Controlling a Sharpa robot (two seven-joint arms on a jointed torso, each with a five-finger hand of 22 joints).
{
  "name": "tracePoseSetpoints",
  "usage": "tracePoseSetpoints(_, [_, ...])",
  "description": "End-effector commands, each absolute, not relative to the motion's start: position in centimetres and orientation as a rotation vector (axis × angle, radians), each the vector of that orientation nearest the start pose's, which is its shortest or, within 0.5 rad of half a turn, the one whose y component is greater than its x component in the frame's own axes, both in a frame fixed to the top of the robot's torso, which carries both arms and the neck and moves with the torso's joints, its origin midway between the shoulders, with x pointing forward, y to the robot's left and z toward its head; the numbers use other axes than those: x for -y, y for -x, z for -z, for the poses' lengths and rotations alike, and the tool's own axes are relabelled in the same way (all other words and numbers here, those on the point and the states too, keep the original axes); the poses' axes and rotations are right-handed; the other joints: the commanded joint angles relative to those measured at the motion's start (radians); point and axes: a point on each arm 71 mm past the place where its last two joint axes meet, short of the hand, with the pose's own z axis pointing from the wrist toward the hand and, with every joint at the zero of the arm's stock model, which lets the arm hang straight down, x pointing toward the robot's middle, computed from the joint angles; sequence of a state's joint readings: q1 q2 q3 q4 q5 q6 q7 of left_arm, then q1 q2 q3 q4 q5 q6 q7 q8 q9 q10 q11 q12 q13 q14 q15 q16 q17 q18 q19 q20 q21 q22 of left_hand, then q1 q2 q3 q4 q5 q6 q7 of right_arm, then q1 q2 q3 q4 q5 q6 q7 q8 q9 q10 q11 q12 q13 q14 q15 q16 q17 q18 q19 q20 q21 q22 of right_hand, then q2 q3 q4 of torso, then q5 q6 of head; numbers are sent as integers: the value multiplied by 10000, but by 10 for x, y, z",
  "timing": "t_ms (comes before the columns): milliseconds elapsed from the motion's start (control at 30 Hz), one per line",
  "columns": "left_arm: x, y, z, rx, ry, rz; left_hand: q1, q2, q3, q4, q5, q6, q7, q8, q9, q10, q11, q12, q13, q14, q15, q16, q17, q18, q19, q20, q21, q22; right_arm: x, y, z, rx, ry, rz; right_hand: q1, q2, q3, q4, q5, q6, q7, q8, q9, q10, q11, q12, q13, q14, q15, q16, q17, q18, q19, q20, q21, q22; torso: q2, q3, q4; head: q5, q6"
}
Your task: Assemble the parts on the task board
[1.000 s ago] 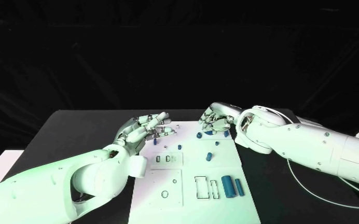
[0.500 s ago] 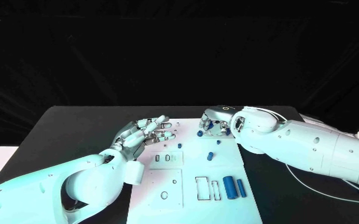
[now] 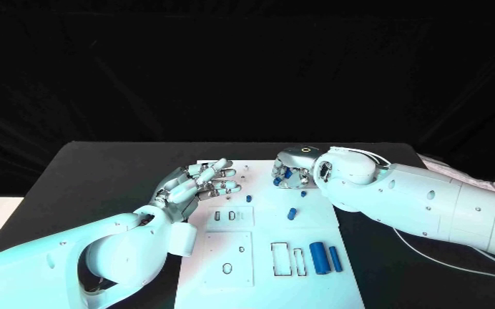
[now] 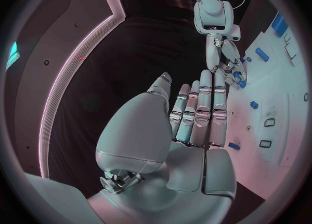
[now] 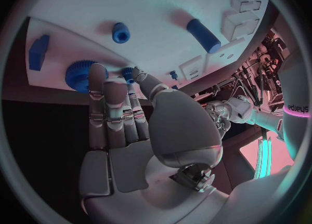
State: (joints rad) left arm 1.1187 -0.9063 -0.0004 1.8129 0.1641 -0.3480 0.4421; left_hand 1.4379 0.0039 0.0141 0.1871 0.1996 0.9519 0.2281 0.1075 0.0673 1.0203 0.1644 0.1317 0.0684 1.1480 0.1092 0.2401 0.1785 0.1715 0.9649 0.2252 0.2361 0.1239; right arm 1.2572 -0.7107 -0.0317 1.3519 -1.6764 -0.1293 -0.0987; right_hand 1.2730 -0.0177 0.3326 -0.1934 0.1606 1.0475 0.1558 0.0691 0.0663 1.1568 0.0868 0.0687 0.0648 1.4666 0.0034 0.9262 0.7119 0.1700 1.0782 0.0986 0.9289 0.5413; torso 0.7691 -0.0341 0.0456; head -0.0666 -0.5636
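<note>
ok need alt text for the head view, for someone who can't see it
Two white robot arms reach over a white task board on a black table. The right hand is down among small blue parts at the board's far end, while the left hand hangs open at the board's left edge. Two blue cylinders lie near the front.

I read this as a robotics lab test cell: my head camera shows a flat black worktop (image 3: 114, 166) across the lower frame, a plain black backdrop filling the upper half, and a drilled white rectangular task board (image 3: 263, 252) at lower centre.
</note>
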Motion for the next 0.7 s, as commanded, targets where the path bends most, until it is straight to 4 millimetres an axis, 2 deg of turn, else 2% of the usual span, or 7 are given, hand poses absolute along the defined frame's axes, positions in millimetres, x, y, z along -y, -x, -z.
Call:
tracePoseSetpoints(33, [-160,-422,174,-14378,13105,17967,-12,15,3,-50,-34,59,5,10,-12,53,38,30,7,83,7,68,20,113,68,-26,28,-9,177,-524,173,-17042,4572,-4361,-38,-105,84,49,-60,29,-54,-22,12,14,2,-33,1,260,-59,350,356,100,32,9,245,264,54,1,18,-8,-12])
tracePoseSetpoints(233, [-161,-422,174,-14408,13124,17937,-14,13,1,-51,-34,57,7,9,-12,51,39,29,6,83,7,70,23,113,70,-26,28,-9,176,-524,172,-17036,4591,-4408,-54,-116,199,184,-63,101,-52,-8,19,88,4,-24,4,281,-60,974,980,11,250,20,760,891,86,13,27,-18,13])
tracePoseSetpoints(533, [-161,-422,175,-14484,13155,17913,-16,11,-1,-53,-34,54,9,7,-13,48,41,29,5,82,8,74,27,112,73,-27,27,-10,176,-525,173,-17217,4651,-4342,81,71,509,411,-208,558,-153,128,83,513,-112,56,32,447,-136,2356,2486,-215,905,-27,1900,2392,142,11,52,-48,62])
tracePoseSetpoints(700, [-161,-422,175,-14515,13176,17877,-16,11,-1,-54,-34,53,9,7,-13,48,41,29,5,82,8,74,28,112,73,-27,27,-10,175,-526,174,-17394,4688,-4252,104,73,609,524,-298,669,-172,121,89,608,-137,18,21,418,-144,2661,2759,-257,967,-41,2170,2698,155,17,63,-53,58])
